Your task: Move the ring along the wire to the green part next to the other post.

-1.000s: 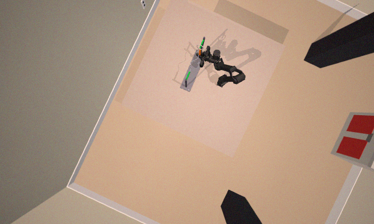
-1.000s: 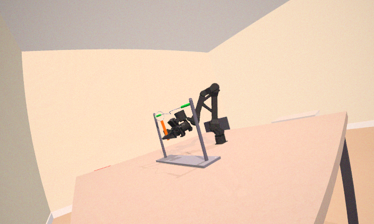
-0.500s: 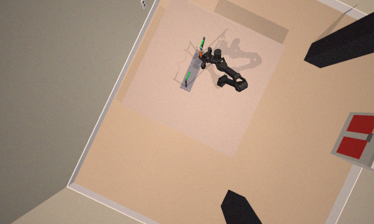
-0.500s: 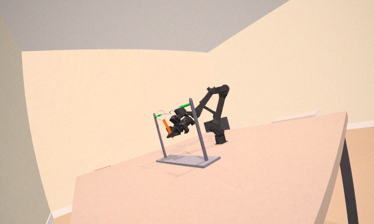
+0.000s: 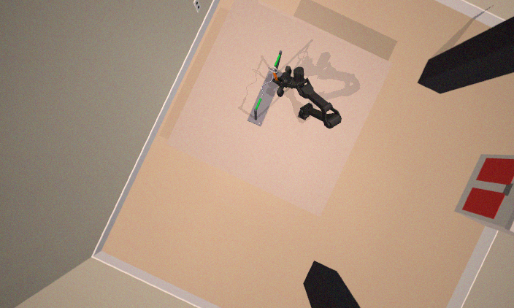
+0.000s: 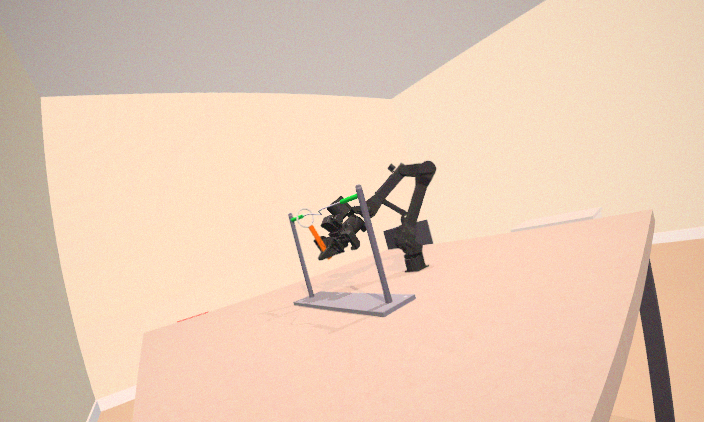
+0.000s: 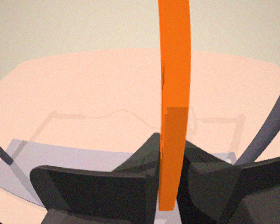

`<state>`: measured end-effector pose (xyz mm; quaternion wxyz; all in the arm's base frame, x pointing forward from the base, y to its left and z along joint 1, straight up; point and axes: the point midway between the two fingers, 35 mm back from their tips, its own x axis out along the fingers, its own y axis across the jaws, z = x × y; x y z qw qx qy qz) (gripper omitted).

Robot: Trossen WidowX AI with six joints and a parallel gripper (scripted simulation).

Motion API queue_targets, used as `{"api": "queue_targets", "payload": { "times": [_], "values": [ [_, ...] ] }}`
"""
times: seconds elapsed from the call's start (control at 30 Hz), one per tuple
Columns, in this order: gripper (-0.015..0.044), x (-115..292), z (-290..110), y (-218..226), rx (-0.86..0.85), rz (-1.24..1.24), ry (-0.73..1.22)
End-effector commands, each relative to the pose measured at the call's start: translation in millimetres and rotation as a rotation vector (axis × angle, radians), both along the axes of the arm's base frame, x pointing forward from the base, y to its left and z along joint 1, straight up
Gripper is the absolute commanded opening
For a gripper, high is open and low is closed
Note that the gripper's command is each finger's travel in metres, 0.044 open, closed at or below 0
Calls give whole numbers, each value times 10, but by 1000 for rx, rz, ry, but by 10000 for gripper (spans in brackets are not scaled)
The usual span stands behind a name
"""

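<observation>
The orange handle [image 5: 275,76] [image 6: 317,237] [image 7: 174,75] slants down from the ring [image 6: 305,208] and stands nearly upright in the wrist view. My gripper [image 5: 276,80] [image 6: 324,251] [image 7: 163,138] is shut on its lower part. The ring is around the wire near the inner end of the green part [image 5: 277,58] [image 6: 295,219] at the post [image 6: 303,262]. Whether it touches the wire is too small to tell. The thin grey wire runs with kinks to the other green part [image 5: 258,103] [image 6: 348,198] at the second post [image 5: 255,114] [image 6: 374,246].
The posts stand on a grey base plate [image 5: 265,104] [image 6: 353,302] [image 7: 81,155] on the pale table [image 5: 295,168] [image 6: 363,365]. The arm [image 5: 316,96] [image 6: 418,197] reaches in from one side of the wire; its wrist is below wire height, between the posts in the exterior view.
</observation>
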<state>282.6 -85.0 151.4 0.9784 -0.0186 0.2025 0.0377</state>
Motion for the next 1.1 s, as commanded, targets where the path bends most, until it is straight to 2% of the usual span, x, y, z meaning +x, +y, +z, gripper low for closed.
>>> {"api": "queue_targets", "payload": {
  "times": [0.0, 0.73, 1.07],
  "values": [
    [-150, -73, 87, -1, -32, 22, 44],
    [-150, -429, 376, -204, -307, 249, 401],
    [-150, -465, 372, -190, -356, 280, 403]
  ]
}}
